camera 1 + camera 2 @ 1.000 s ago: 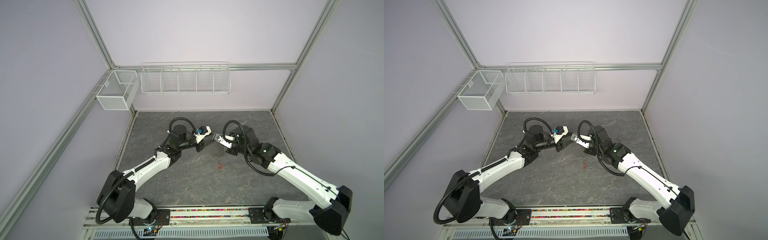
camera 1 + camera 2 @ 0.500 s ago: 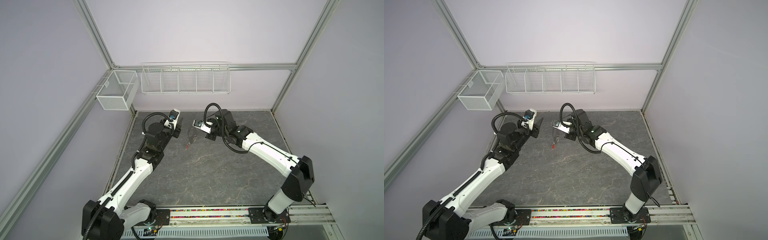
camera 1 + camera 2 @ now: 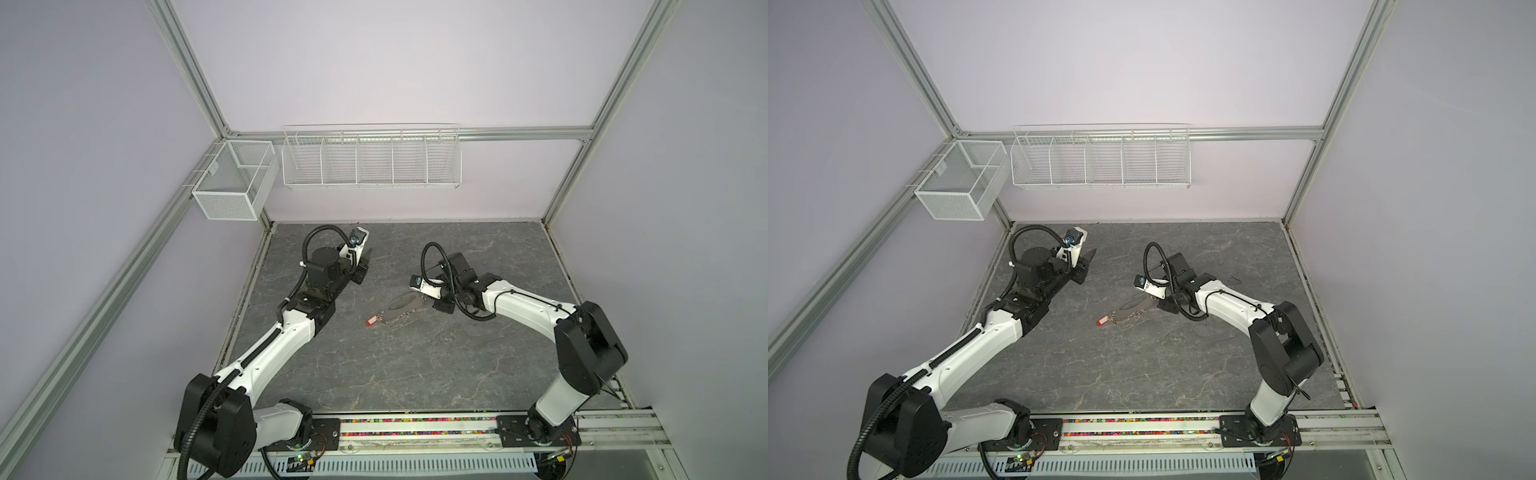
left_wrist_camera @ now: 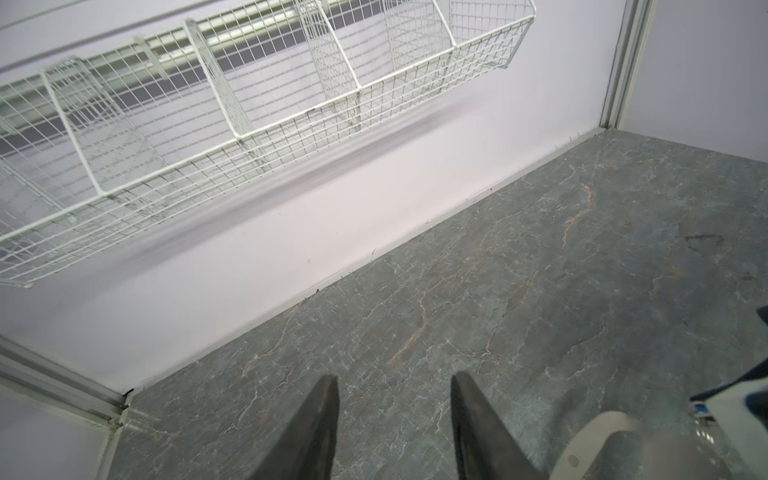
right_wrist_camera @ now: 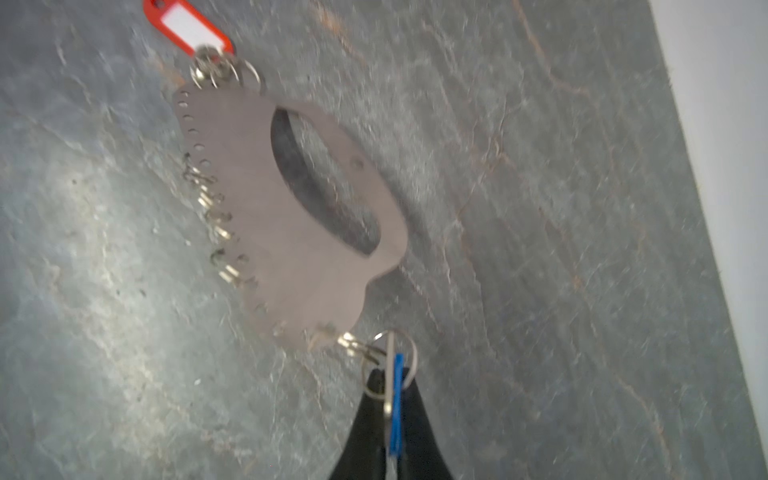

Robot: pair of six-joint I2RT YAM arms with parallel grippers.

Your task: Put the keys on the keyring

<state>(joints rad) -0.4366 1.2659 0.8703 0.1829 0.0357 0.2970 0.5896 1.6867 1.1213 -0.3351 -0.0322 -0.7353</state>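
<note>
The left arm point(image 3: 286, 340) runs from its base at the front left up along the left edge of the tabletop point(image 3: 415, 365), bends at the wrist, and carries the left gripper point(image 3: 365, 264) near the back left corner, clear of the surface. It aims toward the back wall below the wire rack point(image 3: 372, 156). In the left wrist view its fingers point(image 4: 316, 424) are spread, with only bare tabletop between them.

The keyring point(image 3: 405, 305) is in the middle of the tabletop, well apart from the left gripper. The red-tagged key point(image 3: 372, 321) hangs on its left end and lies on the surface.

The right arm point(image 3: 528, 303) rises from the front right base, folds sharply at the elbow, and stretches left and low toward the middle. The right gripper point(image 5: 392, 382) meets the keyring's right end. Its fingers point(image 5: 370, 415) are pressed together on the blue-tagged key point(image 5: 398, 411), which is linked to that end. I cannot tell whether that end is lifted.
</note>
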